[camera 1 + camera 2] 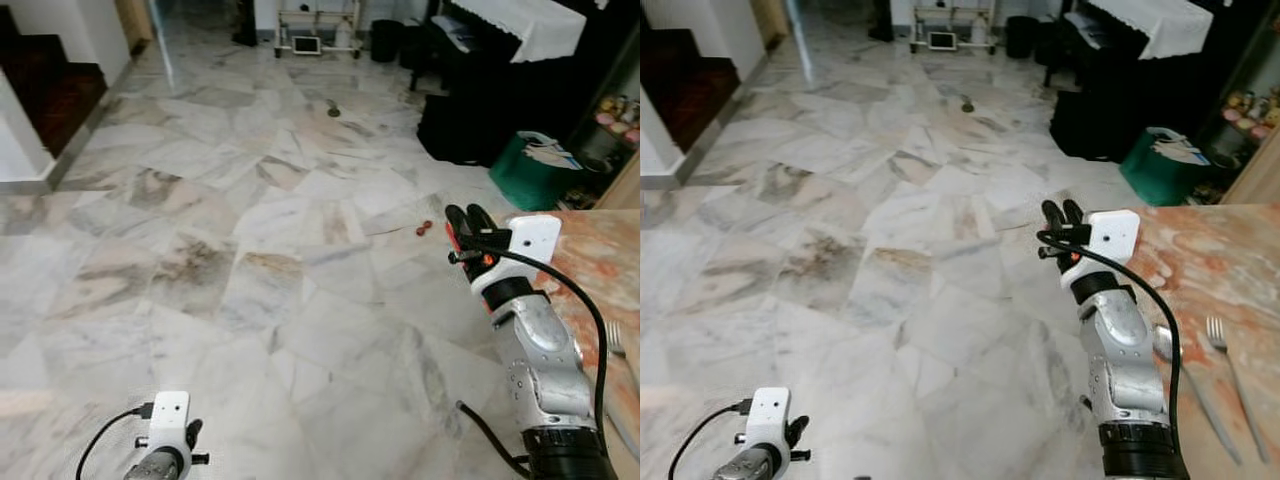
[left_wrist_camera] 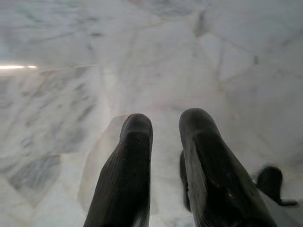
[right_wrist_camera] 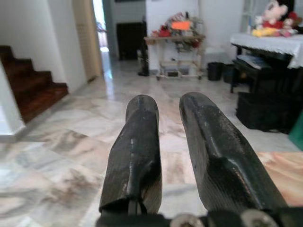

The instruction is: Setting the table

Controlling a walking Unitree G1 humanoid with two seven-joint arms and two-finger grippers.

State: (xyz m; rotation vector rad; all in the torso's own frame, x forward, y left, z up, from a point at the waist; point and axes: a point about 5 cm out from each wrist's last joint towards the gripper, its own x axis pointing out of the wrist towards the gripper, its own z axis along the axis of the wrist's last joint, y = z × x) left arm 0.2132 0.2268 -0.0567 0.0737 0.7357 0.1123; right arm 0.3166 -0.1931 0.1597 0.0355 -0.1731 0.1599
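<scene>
The robot's right gripper [image 1: 1059,212], fingers slightly parted and empty, rises beside the orange marble table [image 1: 1230,260] where a silver fork [image 1: 1232,372] lies; the left gripper [image 2: 165,156], likewise parted, hangs over the pale marble floor [image 1: 250,250].

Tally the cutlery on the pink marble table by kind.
Fork: 1
Other silver utensil, kind unclear: 1
Total: 2
</scene>
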